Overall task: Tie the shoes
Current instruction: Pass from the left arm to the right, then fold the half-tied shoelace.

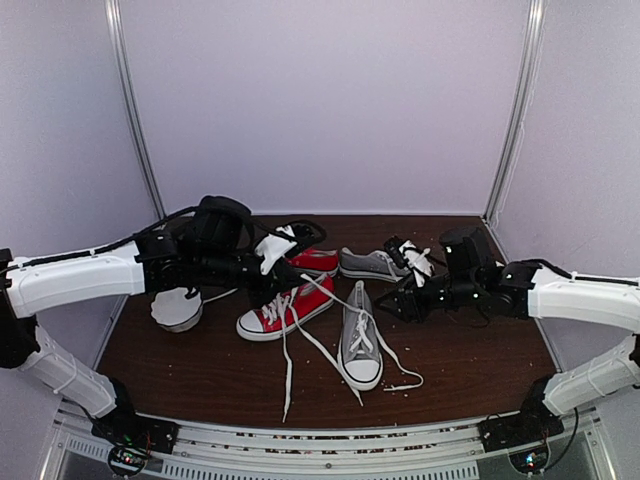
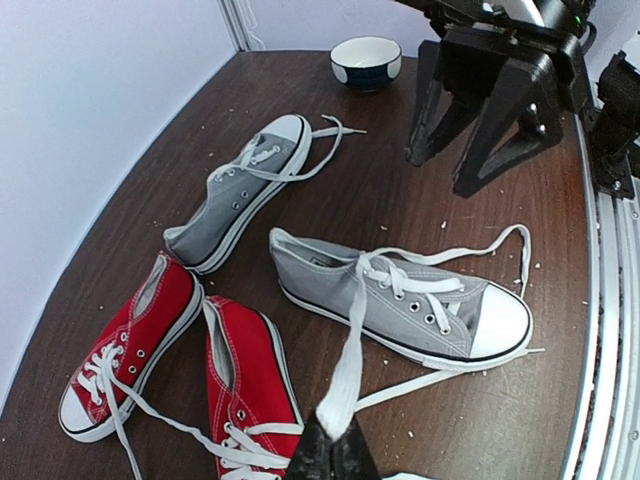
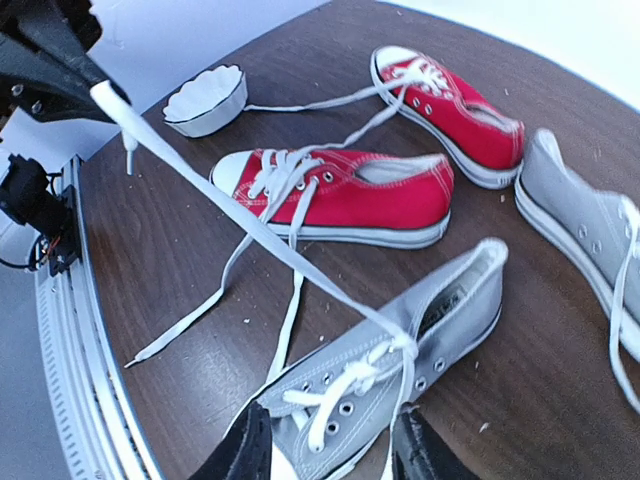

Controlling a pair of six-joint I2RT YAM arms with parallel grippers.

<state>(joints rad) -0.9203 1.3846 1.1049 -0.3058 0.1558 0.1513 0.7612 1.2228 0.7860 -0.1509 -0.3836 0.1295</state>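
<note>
One grey shoe (image 1: pixel 360 345) lies mid-table, toe toward me; its laces are crossed once over the tongue and otherwise loose. The other grey shoe (image 1: pixel 370 265) stands upright behind it, also in the left wrist view (image 2: pixel 235 195). My left gripper (image 2: pixel 335 455) is shut on a white lace (image 2: pixel 352 340), which runs taut to the near grey shoe (image 2: pixel 400 300). My right gripper (image 3: pixel 330 455) is open to the right of that shoe. The other lace end lies on the table to the right of the shoe.
Two red sneakers (image 1: pixel 285 310) (image 1: pixel 315 262) with loose laces lie left of the grey pair. A white bowl (image 1: pixel 178 308) stands at the left under my left arm. A dark blue-and-white bowl (image 2: pixel 366 62) stands at the back right. Crumbs dot the brown table (image 1: pixel 220 370).
</note>
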